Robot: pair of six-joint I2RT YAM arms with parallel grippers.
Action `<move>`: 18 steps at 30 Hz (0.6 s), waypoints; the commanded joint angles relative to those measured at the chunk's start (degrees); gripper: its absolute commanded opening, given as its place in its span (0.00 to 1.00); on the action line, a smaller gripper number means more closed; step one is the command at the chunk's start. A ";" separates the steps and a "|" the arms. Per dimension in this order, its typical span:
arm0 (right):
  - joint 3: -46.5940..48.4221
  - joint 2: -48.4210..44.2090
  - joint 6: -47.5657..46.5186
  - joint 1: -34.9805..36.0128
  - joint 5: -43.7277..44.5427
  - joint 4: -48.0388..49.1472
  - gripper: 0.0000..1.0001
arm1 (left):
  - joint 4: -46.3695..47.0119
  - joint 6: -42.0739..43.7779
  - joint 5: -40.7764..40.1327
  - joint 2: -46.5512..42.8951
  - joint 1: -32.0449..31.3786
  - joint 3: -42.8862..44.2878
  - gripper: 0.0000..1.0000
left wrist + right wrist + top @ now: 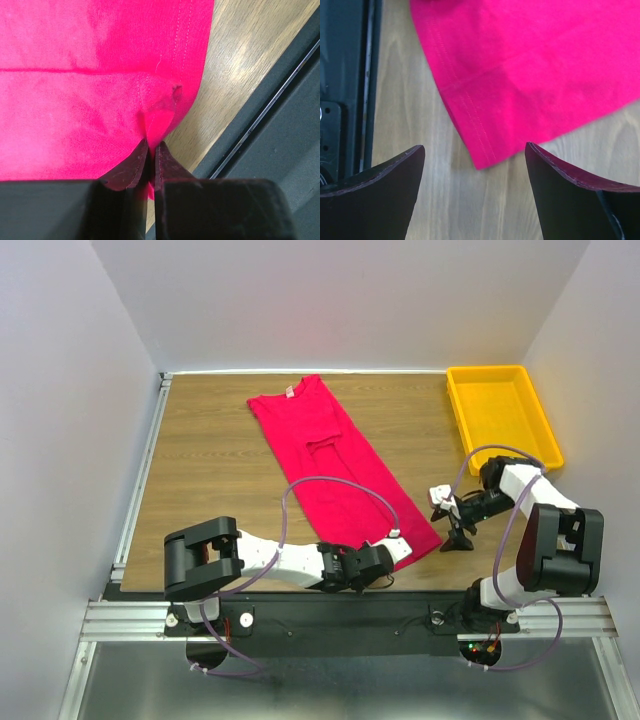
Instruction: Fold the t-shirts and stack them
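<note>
One crimson-pink t-shirt (335,465) lies on the wooden table (210,470), folded lengthwise into a long strip that runs from the back centre to the near right. My left gripper (402,548) is at the strip's near end and is shut on the hem; in the left wrist view the jaws (151,147) pinch a bunched bit of the t-shirt (90,75). My right gripper (452,530) is open just right of the near corner. In the right wrist view the gripper (474,146) is low over the wood, with the corner of the t-shirt (530,65) between its spread fingers, untouched.
A yellow plastic tray (455,405) stands at the back right, with nothing in it. The table's dark front rail shows close by in the left wrist view (260,125) and the right wrist view (350,75). White walls enclose the table.
</note>
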 commanded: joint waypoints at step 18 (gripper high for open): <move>-7.96 -0.84 -3.41 7.96 9.21 14.58 0.65 | 0.54 -2.58 4.73 -2.90 -0.33 -2.90 0.00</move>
